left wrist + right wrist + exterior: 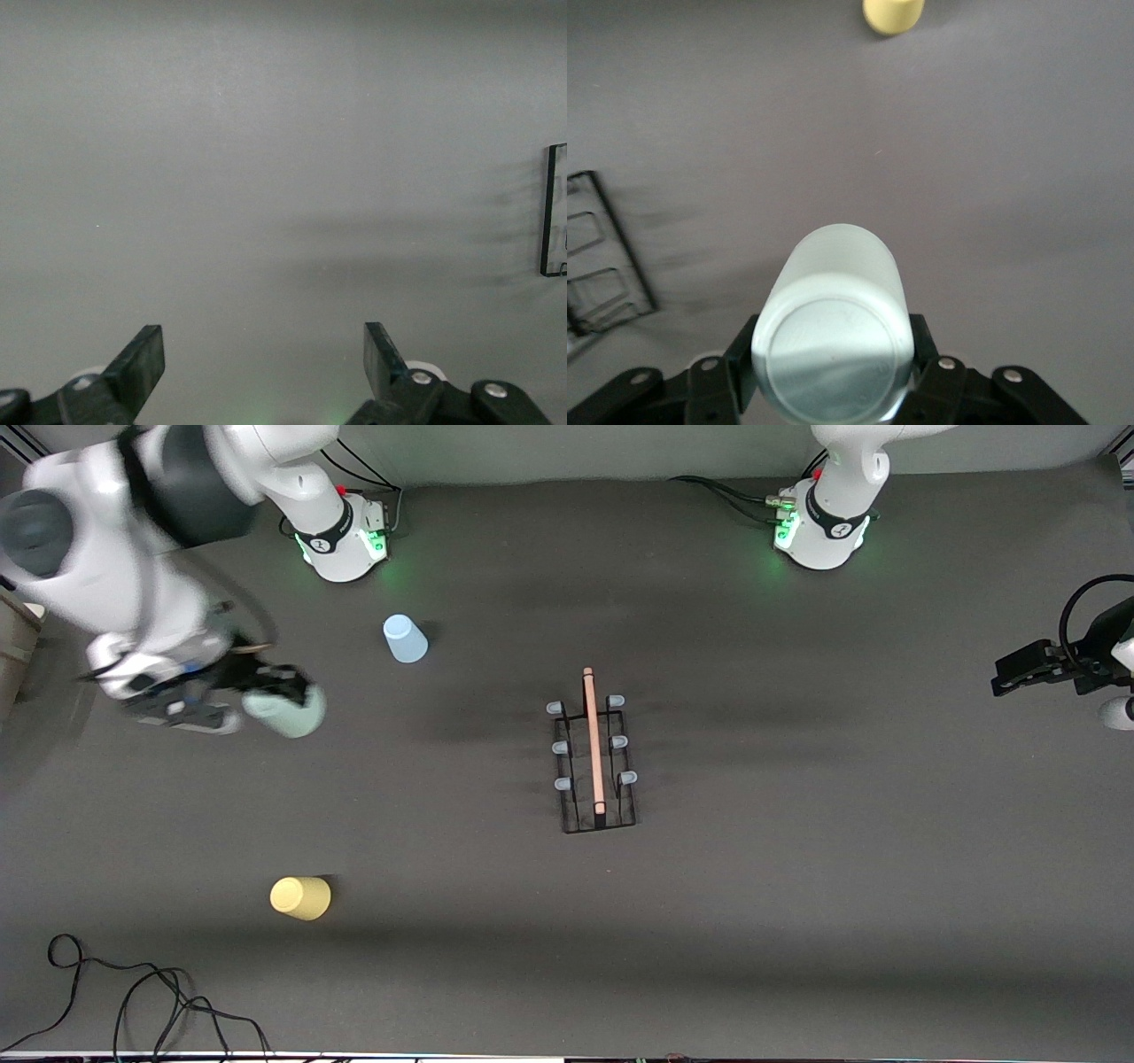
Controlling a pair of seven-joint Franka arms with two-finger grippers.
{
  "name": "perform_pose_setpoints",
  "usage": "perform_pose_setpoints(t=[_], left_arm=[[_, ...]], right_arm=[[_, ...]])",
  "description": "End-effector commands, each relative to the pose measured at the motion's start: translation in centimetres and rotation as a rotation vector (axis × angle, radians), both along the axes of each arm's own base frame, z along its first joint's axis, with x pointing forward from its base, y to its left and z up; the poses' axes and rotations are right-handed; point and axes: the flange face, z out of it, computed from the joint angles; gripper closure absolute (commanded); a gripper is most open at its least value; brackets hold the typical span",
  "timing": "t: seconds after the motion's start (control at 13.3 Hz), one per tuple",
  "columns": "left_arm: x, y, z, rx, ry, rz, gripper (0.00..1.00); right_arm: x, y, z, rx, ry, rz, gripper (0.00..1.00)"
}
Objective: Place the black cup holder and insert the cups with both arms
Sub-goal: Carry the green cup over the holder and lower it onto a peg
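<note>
The black cup holder [595,762] stands upright mid-table, wooden rod on top, all pegs bare; one end shows in the left wrist view [555,211] and the right wrist view [602,257]. My right gripper [282,698] is shut on the pale green cup [288,710] and holds it in the air over the right arm's end of the table; the cup fills the lower middle of the right wrist view [833,332]. The light blue cup [405,638] stands upside down near the right arm's base. The yellow cup [301,897] lies nearer the front camera [893,14]. My left gripper [1019,673] is open and empty [264,354], waiting at the left arm's end.
A black cable [133,1001] lies coiled at the table's front corner on the right arm's end. The dark mat [797,912] is bare around the cup holder.
</note>
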Motion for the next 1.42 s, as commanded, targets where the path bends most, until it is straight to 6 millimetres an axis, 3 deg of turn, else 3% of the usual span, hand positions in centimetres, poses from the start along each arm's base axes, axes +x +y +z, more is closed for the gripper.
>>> perform_pose_setpoints(t=[0.0, 0.07, 0.3, 0.45, 0.52, 0.67, 0.9, 1.2, 1.35], left_arm=[[-0.2, 0.0, 0.1, 0.0, -0.008, -0.015, 0.0], [-0.2, 0.2, 0.1, 0.0, -0.008, -0.012, 0.0], [-0.2, 0.1, 0.1, 0.0, -0.006, -0.013, 0.0], [-0.2, 0.0, 0.0, 0.0, -0.003, -0.013, 0.0], [-0.2, 0.0, -0.1, -0.001, -0.003, -0.015, 0.0], [-0.2, 0.0, -0.1, -0.001, -0.003, -0.013, 0.0], [-0.2, 0.1, -0.2, -0.001, -0.002, -0.012, 0.0], [0.0, -0.2, -0.4, 0.0, 0.003, -0.019, 0.0], [-0.5, -0.6, 0.8, 0.001, -0.018, -0.027, 0.0]], right_arm=[[-1.2, 9.5, -0.4, -0.008, 0.004, -0.213, 0.64], [-1.7, 13.6, -1.2, -0.006, 0.01, -0.282, 0.64], [-2.9, 23.0, -2.7, 0.016, 0.019, -0.478, 0.65], [-4.4, 27.9, -4.5, 0.012, 0.004, -0.531, 0.65], [-5.0, 29.1, -5.1, 0.019, -0.004, -0.549, 0.65], [-6.2, 30.6, -6.5, 0.009, -0.011, -0.542, 0.65], [-6.9, 30.0, -9.9, -0.012, -0.005, -0.542, 0.65], [-6.6, 29.7, -13.1, -0.003, -0.048, -0.537, 0.65], [-6.2, 29.7, -14.3, -0.002, -0.054, -0.542, 0.65]])
